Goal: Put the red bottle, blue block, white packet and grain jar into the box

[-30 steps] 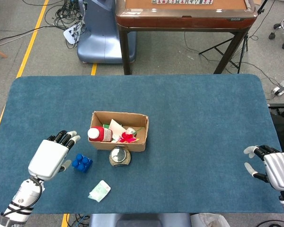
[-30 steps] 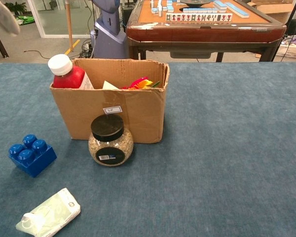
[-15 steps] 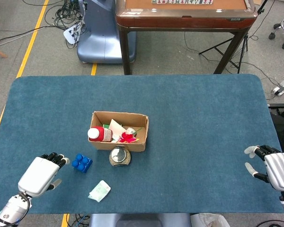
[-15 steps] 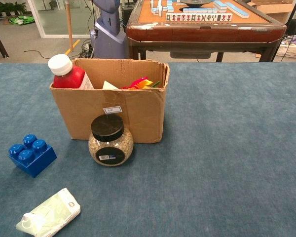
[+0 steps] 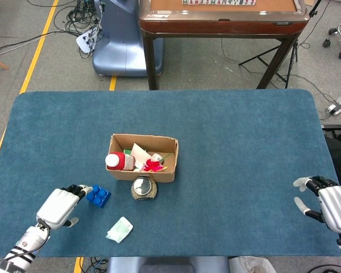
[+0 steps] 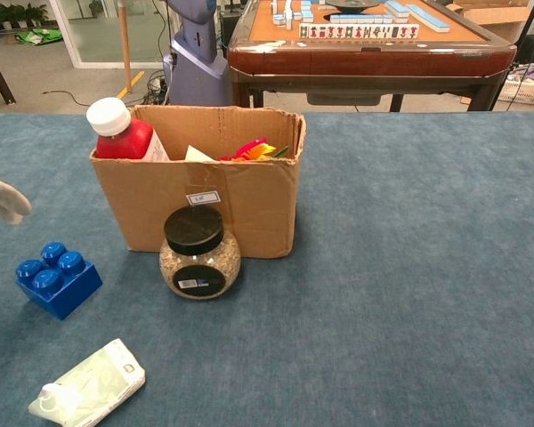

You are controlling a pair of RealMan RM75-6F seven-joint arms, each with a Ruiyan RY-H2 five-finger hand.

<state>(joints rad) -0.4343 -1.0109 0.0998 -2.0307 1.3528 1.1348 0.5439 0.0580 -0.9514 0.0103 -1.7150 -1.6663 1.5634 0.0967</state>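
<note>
Red bottle (image 6: 120, 130) with white cap, leaning to the left in the left near corner of the cardboard box (image 6: 240, 213); already inside, among coloured scraps and paper. Box open-topped, brown, with a small white label on the front wall. Grain jar (image 6: 198, 254) squat, rounded, clear, with black lid; just in front of the box, touching or nearly so. Blue block (image 5: 98, 195) glossy plastic with round studs, left of the jar on the blue felt-like table (image 5: 244, 148). White packet (image 5: 120, 229) soft, crinkled, lying flat near the front table edge. Left hand (image 5: 61, 205) empty, fingers extended, tips just beside the block. Right hand (image 5: 329, 206) empty, fingers spread, at the far right edge, well apart from everything. Broad bare cloth to the right of the box.
</note>
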